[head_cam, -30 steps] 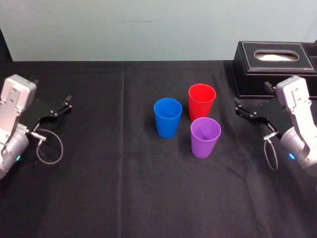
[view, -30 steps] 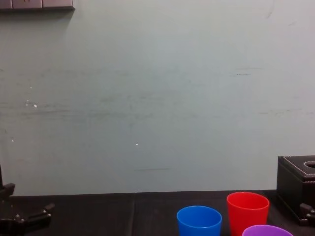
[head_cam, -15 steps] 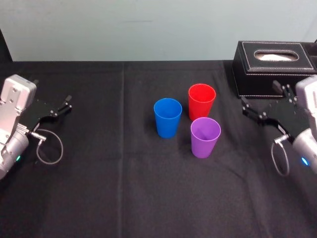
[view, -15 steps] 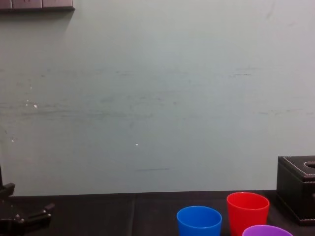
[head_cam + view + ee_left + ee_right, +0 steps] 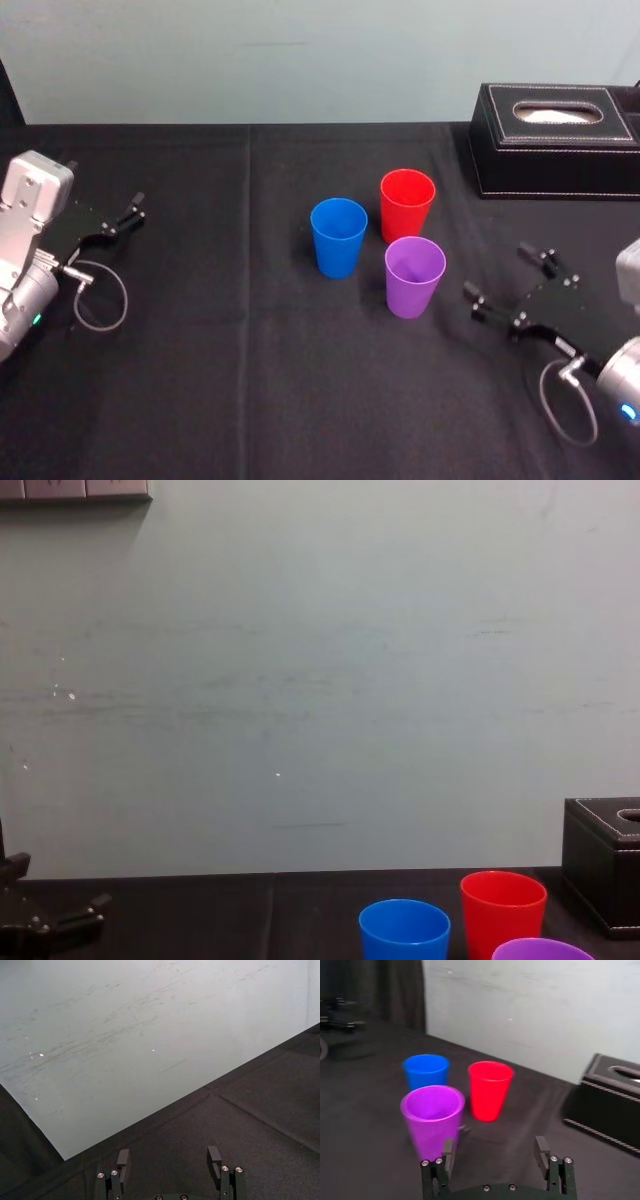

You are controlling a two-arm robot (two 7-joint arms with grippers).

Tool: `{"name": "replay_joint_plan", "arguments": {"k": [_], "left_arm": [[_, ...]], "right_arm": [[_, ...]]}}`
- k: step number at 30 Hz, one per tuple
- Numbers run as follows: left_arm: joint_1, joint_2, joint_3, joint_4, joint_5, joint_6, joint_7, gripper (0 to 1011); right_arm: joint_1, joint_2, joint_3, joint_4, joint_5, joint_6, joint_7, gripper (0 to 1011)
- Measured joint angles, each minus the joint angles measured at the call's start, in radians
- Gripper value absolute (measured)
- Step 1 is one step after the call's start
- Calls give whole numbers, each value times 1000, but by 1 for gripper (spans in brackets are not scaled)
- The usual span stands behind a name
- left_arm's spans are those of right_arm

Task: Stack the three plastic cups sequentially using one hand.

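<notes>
right tool wide open, empty, near purple cup, not touching | left tool open, parked

purple cup cropped below, box cropped right

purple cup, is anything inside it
The purple cup looks empty: only bare inner wall shows from above. The near rim hides part of its floor.
</notes>
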Motion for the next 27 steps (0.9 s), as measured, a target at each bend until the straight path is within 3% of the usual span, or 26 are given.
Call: {"name": "replay_joint_plan", "arguments": {"k": [13,27], "left_arm": [[0,0,0,0,0,0,0,1004],[0,0,0,0,0,0,0,1005]], "right_arm": [[-2,-64,-50,9,-49,-30,67,1004],[50,-152,-49,54,-83,-3,62,1004]]}}
